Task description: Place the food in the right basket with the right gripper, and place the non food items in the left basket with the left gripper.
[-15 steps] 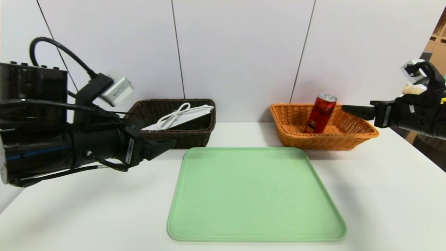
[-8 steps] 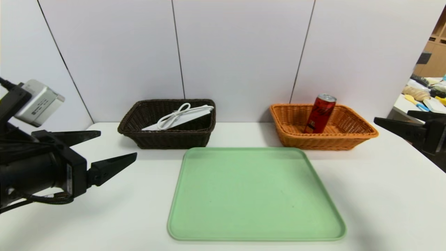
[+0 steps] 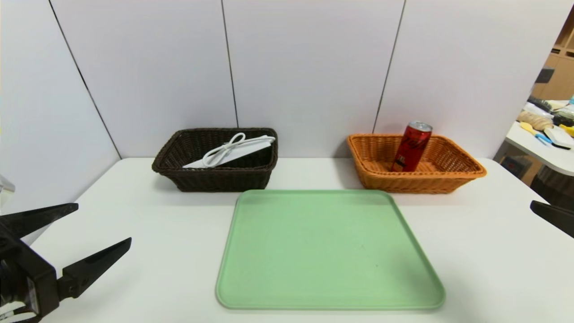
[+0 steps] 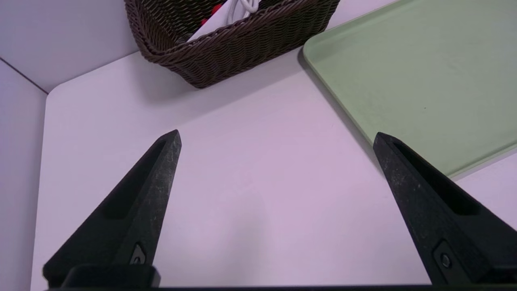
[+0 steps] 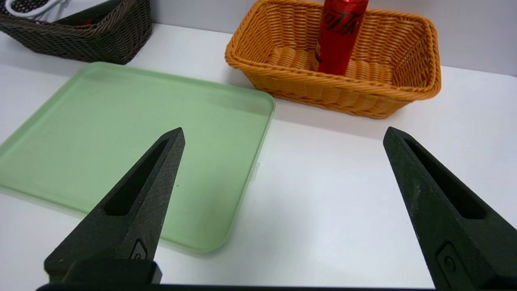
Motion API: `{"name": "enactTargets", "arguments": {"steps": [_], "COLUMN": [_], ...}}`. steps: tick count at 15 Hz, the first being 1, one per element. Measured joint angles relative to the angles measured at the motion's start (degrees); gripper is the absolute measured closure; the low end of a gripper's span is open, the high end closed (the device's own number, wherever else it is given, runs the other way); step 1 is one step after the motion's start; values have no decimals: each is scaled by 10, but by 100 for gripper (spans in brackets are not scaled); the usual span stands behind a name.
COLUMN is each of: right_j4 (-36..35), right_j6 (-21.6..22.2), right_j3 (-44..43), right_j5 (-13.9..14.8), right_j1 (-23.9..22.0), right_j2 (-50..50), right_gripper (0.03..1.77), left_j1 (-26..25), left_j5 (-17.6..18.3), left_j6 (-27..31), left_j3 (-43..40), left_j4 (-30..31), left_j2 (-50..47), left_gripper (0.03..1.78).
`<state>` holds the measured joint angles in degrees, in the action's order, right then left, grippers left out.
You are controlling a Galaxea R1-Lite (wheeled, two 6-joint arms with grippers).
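The slim red can (image 3: 411,146) stands upright in the orange basket (image 3: 453,178) at the back right. A white power strip (image 3: 237,151) with its bundled cord lies slanted in the dark brown basket (image 3: 215,180) at the back left. In the left wrist view a sliver of the red duck (image 4: 217,8) shows beside the strip. My left gripper (image 3: 103,223) hangs open over the table's near left corner, with nothing between its fingers. My right gripper (image 5: 283,131) is open and empty over the table right of the tray; only one finger (image 3: 554,215) shows in the head view.
A large pale green tray (image 3: 329,249) lies bare in the middle of the white table (image 3: 170,233), just in front of both baskets. White wall panels close off the back. A second table with clutter (image 3: 545,130) stands beyond the right edge.
Both arms have drawn back from the baskets toward the near edge. The left moved to the near left corner; the right slid almost out of the head view. Can and strip stayed put.
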<state>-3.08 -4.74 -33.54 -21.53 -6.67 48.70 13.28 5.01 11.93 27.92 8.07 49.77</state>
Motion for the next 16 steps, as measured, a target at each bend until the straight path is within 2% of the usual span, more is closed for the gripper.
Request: {"name": "enactTargets", "arguments": {"steps": [6,9,10,13,16], "right_j4": [73,85,90,93,112], "right_j6": [0,0,0,0,-1], "right_j3": [14,39,43,48,57], "right_j5": [-1,-4,-5,-5,-7], "right_j1": [-2,-24,-28,-30,-25], "right_j2": [-110,-160,-172,-199,-225], "right_gripper": [11,11,11,11,11], "left_j1": [-55,-85,-102,-137,-144], "left_j5": [22,28,34,90,101], "left_j6": [2,6,9,12,10], "left_j3": [-52,-73,-79,-102,-109], "left_j4": [0,-1,0,-4,-34], "left_j2": [-74,-111,-122,-163,-200], "left_gripper": [12,12,12,12,12]}}
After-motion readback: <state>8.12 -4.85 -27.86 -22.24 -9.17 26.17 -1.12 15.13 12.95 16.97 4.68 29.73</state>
